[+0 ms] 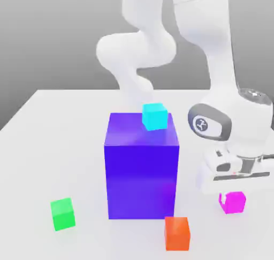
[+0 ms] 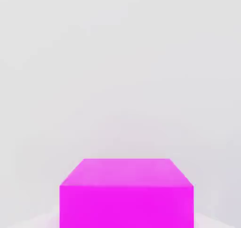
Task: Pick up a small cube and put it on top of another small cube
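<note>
Magenta-pink and plain, the small cube (image 1: 233,202) is seen resting on the white table (image 1: 48,146) toward the exterior view's right, near the front edge of the scene. It is partly covered from above by the gripper (image 1: 234,191), which is lowered directly over it, so that only the lower part of the cube is shown beneath the white hand. Whether the fingers are spread or pressed together cannot be told, since they are hidden behind the hand's body and the cube itself. In the hand view the small cube (image 2: 126,194) is shown close up, with its top face and one side face visible against the pale table surface (image 2: 117,72).

A big blue-purple block (image 1: 142,165) is placed at the middle of the table, to the exterior view's left of the small cube and apart from it. On its top, near the far corner on the exterior view's right, a cyan cube (image 1: 155,116) is set, slightly turned relative to the block's edges. An orange cube (image 1: 177,233) is found on the table just in front of the block, between the block and the front edge, and near the small cube but not touching it. A green cube (image 1: 63,214) is located well apart from the others, toward the exterior view's left. The white arm (image 1: 214,50) is seen descending from above the block toward the gripper.
</note>
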Controlling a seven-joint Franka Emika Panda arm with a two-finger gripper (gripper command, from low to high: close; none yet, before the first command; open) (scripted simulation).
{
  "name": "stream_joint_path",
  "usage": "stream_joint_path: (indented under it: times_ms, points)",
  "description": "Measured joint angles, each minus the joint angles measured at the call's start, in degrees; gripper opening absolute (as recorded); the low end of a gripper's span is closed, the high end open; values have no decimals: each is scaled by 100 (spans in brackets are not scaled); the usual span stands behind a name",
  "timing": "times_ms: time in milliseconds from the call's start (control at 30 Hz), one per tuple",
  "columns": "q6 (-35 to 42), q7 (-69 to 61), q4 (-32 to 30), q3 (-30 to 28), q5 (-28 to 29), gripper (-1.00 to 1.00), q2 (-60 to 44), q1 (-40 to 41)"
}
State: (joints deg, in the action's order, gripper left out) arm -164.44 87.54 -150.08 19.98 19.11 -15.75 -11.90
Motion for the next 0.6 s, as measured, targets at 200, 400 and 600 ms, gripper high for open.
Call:
stream_joint_path:
  times_ms: [200,400,600]
  points:
    - [466,-781,163,348,-948,-100,690,433]
    - [714,-734,415,-411,-1560,-100,1028,1403]
    - [965,-555,644,-1021,-2061,-100,1353,2693]
